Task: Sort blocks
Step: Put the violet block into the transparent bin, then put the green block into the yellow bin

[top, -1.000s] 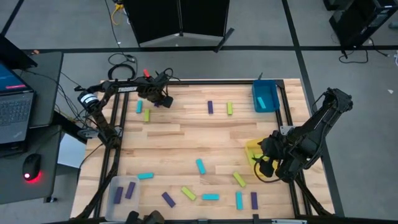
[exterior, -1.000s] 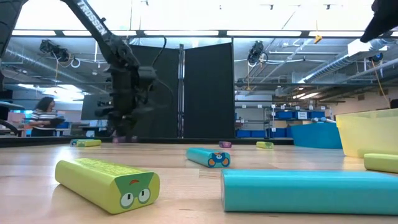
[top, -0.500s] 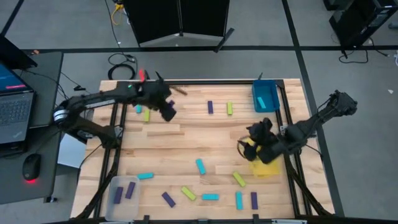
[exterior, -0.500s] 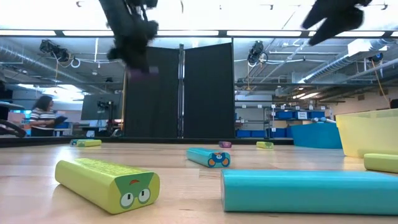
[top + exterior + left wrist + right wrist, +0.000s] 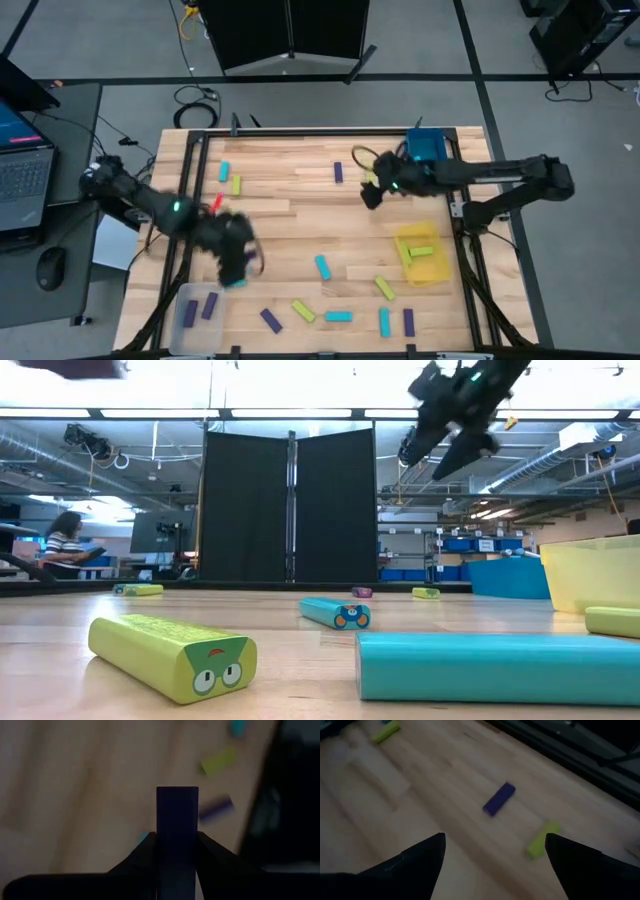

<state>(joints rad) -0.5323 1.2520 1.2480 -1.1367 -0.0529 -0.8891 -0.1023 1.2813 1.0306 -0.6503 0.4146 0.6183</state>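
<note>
Purple, cyan and yellow-green blocks lie scattered flat on the wooden table [image 5: 300, 215]. My left gripper [image 5: 238, 262] hovers over the near-left area, beside the clear tray [image 5: 195, 305], and is shut on a purple block [image 5: 177, 810]. My right gripper [image 5: 370, 190] is open above the far middle of the table. Ahead of its fingers lie a purple block [image 5: 499, 798] and a yellow-green block [image 5: 543, 840]. In the low view the right gripper [image 5: 455, 410] hangs high above the table. My left gripper pinches the purple block between its two fingers [image 5: 142, 855], which press its long sides. The block's free end [image 5: 177, 795] sticks out forward past the fingertips. It is lifted clear of the table.
The clear tray holds two purple blocks [image 5: 198, 308]. A yellow tray [image 5: 422, 253] with a yellow-green block sits at the right, and a blue tray [image 5: 427, 152] stands at the far right corner. Several blocks [image 5: 338, 317] lie along the near edge. A laptop [image 5: 25, 170] sits left of the table.
My left gripper lifted the purple block from the far-left corner and swept toward the near edge, reaching the clear tray. My right gripper left the yellow tray and swung toward the far edge, stretching out over the purple and yellow-green blocks in the far middle.
</note>
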